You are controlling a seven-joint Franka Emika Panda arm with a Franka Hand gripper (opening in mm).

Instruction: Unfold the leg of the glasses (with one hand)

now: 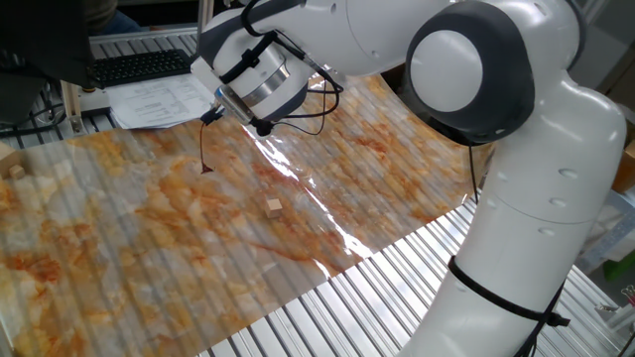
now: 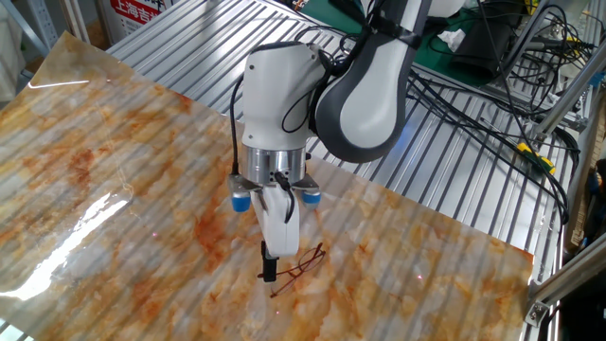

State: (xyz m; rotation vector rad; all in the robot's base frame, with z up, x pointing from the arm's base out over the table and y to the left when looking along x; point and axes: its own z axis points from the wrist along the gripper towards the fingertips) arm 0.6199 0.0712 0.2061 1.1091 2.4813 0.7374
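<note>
The glasses (image 2: 301, 266) are a small thin dark wire frame hanging above the marbled orange mat (image 2: 114, 161), just right of my fingertips. In the one fixed view they show only as a thin dark line (image 1: 204, 149) running down from the fingertips; this looks like the leg. My gripper (image 2: 268, 272) points down at a slant with its jaws together, apparently pinching the end of the leg well above the mat. It also shows at the mat's far side (image 1: 210, 118). The lenses cannot be made out in that view.
A small tan wooden cube (image 1: 274, 206) lies mid-mat, and another (image 1: 14, 171) at the far left. A keyboard (image 1: 144, 64) and papers (image 1: 164, 99) sit behind the mat. Cables (image 2: 492, 104) run over the slatted metal table at the right.
</note>
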